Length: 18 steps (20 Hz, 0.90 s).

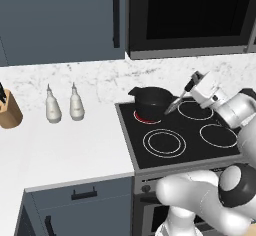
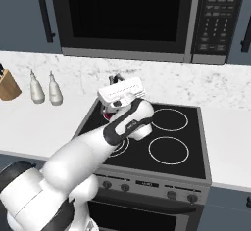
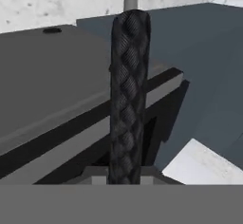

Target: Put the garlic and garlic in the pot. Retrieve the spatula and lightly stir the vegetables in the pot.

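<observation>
Beside pot [image 1: 150, 99], spatula [image 1: 179, 100] clamped, handle [image 3: 128, 95] close-up

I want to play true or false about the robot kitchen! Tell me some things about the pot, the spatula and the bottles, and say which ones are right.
1. The pot sits on the stove's back left burner. True.
2. The gripper is shut on the spatula. True.
3. The spatula's head points down beside the pot. True, as far as the left base view shows.
4. The two white bottles stand on the stove. False: they stand on the white counter, left of the stove.
5. The knife block is right of the stove. False: it is at the far left of the counter.
</observation>
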Motion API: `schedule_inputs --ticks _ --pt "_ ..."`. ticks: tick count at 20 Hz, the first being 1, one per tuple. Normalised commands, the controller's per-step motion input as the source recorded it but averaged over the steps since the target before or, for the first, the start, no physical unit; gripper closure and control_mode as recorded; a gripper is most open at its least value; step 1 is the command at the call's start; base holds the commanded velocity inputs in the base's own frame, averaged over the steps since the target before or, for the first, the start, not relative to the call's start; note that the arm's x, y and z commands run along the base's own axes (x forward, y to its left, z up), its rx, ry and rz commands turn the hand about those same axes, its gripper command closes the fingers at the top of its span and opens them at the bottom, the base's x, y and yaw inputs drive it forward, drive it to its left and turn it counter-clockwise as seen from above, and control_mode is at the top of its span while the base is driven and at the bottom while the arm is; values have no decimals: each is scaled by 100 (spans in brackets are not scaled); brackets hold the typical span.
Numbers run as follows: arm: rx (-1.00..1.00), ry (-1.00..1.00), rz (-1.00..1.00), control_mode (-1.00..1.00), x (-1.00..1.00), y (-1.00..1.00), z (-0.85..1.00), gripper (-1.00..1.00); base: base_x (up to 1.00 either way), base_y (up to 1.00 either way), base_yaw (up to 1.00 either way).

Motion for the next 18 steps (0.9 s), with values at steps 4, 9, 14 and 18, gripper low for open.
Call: schedule_inputs --ticks 4,9,14,18 --pt "40 -3 36 -100 13 -44 17 100 0 0 0" --pt "29 -3 29 -100 58 -36 0 100 0 0 0" --pt "7 -6 17 -100 89 -29 -25 100 0 0 0" --pt "0 -21 13 -100 66 -14 -63 100 0 0 0"
